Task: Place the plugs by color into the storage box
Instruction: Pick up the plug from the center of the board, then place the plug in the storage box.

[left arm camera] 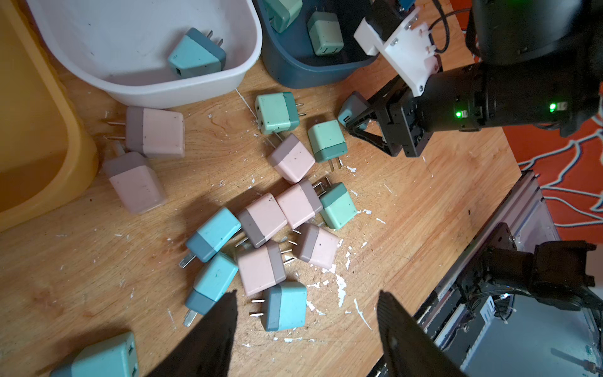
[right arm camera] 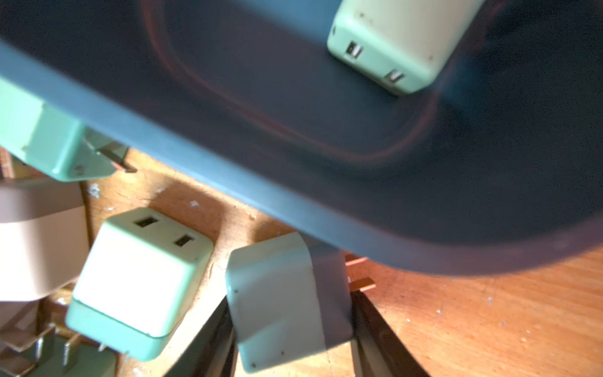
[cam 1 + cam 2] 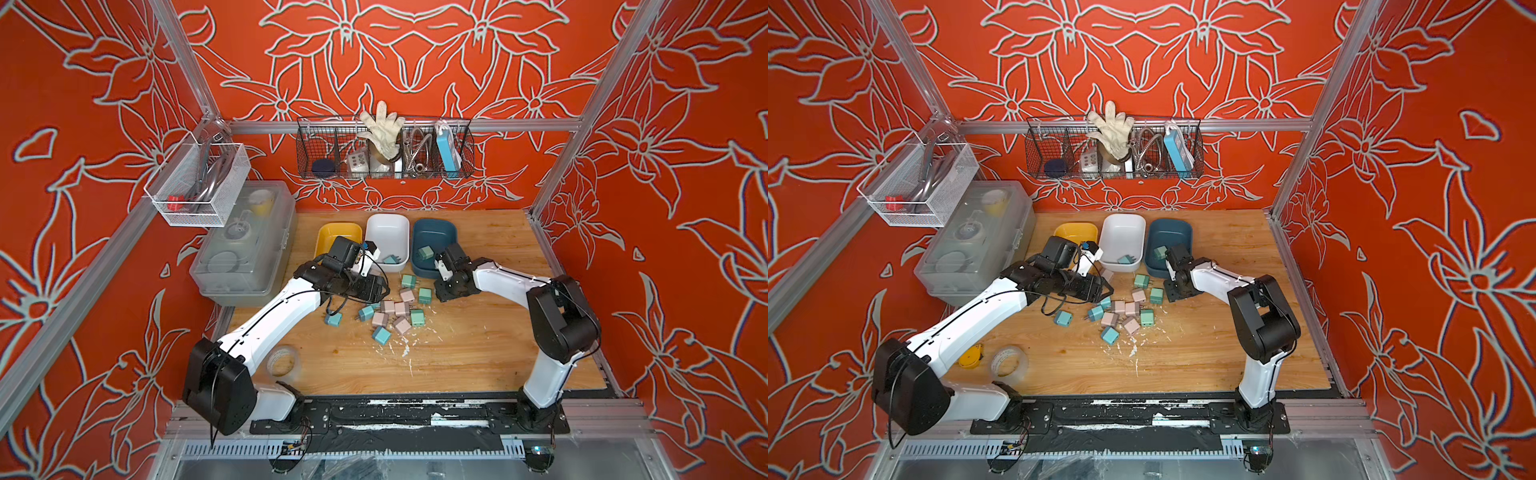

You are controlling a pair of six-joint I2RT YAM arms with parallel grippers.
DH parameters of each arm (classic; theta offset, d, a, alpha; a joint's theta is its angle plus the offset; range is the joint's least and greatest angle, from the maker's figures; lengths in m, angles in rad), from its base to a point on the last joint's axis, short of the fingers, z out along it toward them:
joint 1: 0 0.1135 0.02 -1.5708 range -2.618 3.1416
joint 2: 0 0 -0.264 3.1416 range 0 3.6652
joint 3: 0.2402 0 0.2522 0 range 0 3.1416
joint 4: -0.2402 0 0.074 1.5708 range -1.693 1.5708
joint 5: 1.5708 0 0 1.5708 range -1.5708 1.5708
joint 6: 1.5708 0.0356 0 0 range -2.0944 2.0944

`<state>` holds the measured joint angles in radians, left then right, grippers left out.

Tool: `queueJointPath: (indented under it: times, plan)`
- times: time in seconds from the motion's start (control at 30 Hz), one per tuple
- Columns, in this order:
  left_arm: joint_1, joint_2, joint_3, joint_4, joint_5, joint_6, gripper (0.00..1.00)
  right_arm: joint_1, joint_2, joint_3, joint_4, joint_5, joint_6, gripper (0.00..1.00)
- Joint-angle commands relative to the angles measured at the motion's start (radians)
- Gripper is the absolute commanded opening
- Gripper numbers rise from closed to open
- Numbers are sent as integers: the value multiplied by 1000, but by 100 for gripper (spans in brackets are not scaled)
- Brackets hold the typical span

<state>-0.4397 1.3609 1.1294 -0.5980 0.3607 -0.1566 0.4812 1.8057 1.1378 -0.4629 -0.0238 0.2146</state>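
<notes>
Several pink, light blue and mint green plugs [image 3: 388,306] lie heaped on the wooden table in both top views. Behind them stand a yellow bin [image 3: 338,229], a white bin [image 3: 387,220] holding a blue plug [image 1: 195,54], and a dark blue bin [image 3: 434,226] holding green plugs [image 1: 324,37]. My left gripper [image 1: 307,293] hangs open above the heap, a blue plug [image 1: 287,310] lying below its gap. My right gripper [image 2: 290,298] is down at the table by the dark blue bin's near wall [image 2: 293,209], its fingers pressed on both sides of a light blue plug [image 2: 274,287].
A translucent toolbox [image 3: 245,245] stands at the table's left edge. A tape roll [image 3: 282,361] lies near the left arm's base, with a yellow object [image 3: 970,356] beside it. A wire basket [image 3: 384,147] and a white mesh basket [image 3: 199,185] hang on the walls.
</notes>
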Motion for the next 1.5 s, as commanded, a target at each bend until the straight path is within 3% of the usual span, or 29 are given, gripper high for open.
queueJointPath:
  times: [0.0,0.47,1.17,1.47]
  plan:
    - [-4,-22,10,-14,-1,0,69,9,-18,5,-26,24,-9,42]
    - [-5,-6,13,-17,6,-9,68,14,-67,-6,-30,13,-16,34]
    - [-10,-8,13,-17,11,-10,68,19,-205,-36,-9,-48,-8,34]
    - [-9,-10,15,-20,5,-5,68,20,-194,52,2,-135,28,34]
